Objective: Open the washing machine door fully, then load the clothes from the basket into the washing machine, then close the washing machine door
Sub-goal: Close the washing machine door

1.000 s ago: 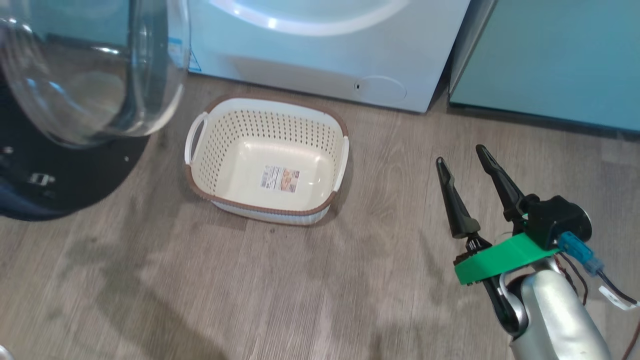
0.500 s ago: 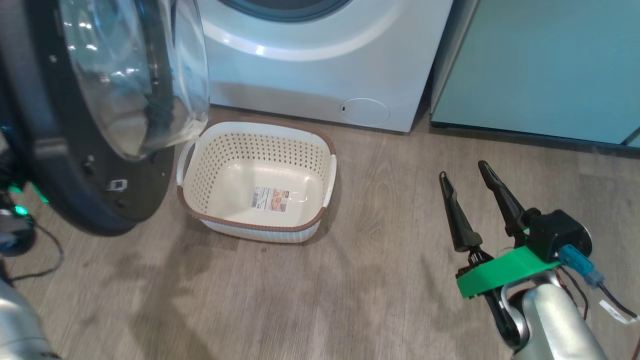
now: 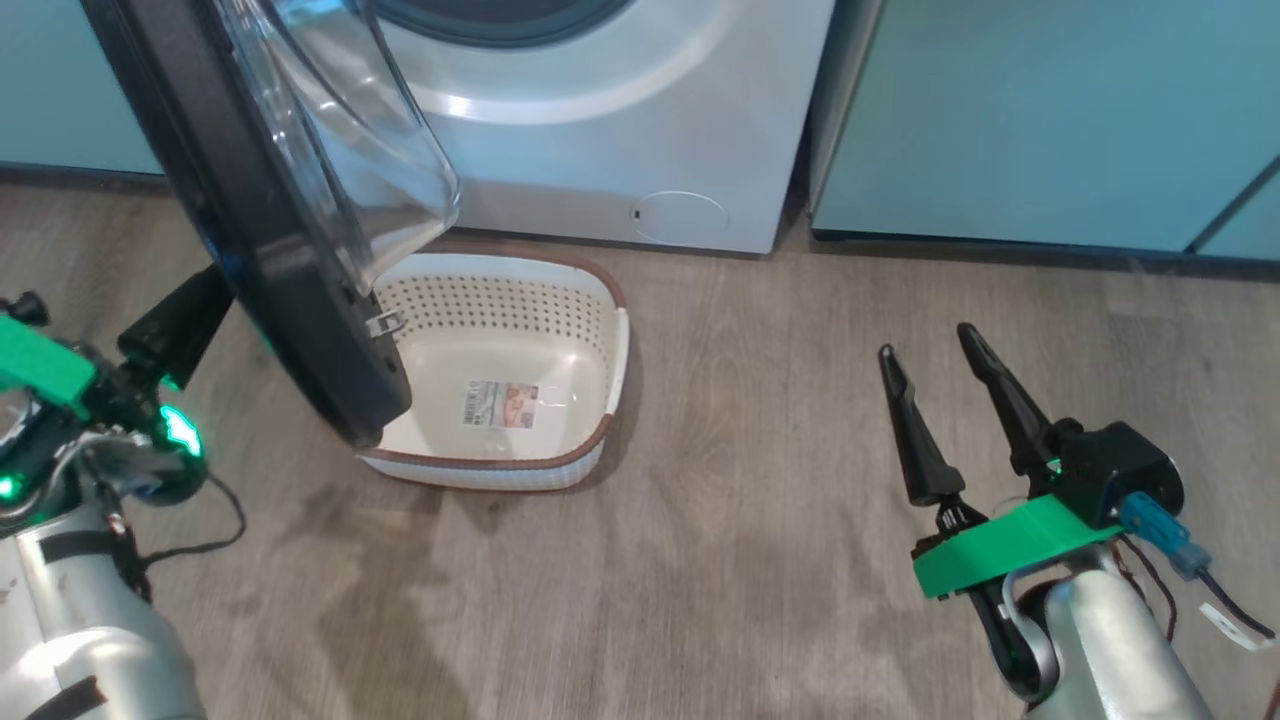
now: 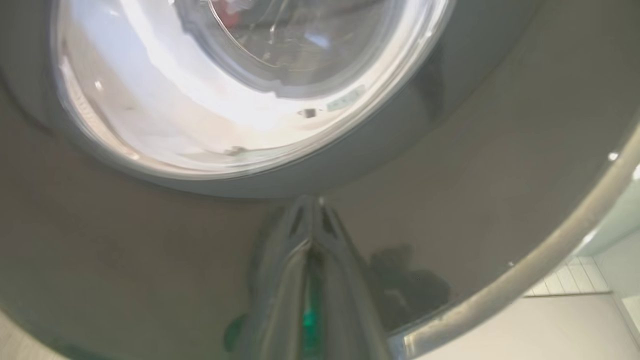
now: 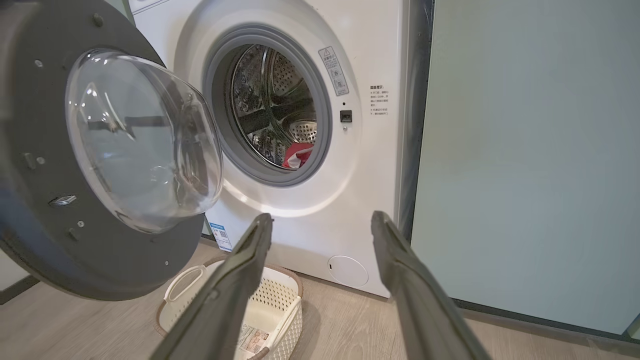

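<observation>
Washing machine door (image 3: 260, 250) part-open, 10 o'clock in head view, over basket (image 3: 598, 440). Clothes (image 5: 298, 154) lie in drum (image 5: 272, 107). Left gripper (image 4: 312, 207) pressed together, tips on door's outer face: push evenly toward washing machine (image 3: 600, 150) until latch (image 3: 386, 322) catches. Right gripper (image 3: 925, 340) spread, 4 o'clock; keep clear.

The right gripper (image 3: 925, 340) has two long, matt black, tapering plastic fingers (image 3: 912, 430) set in a bright green flat plastic bracket (image 3: 1010, 545). A black round-ended camera housing (image 3: 1115, 455) sits beside the bracket. A translucent blue plug (image 3: 1150, 515) leads to thin red, black and white wires. The right forearm (image 3: 1110, 640) is a smooth silver-grey tube. The left gripper (image 4: 312, 205) has the same dark fingers, with a matching green plate (image 3: 35, 362), a glowing green light (image 3: 182, 432) and a looping black cable (image 3: 215, 520). The silver left forearm (image 3: 90, 630) is banded with black straps (image 3: 75, 545).
</observation>
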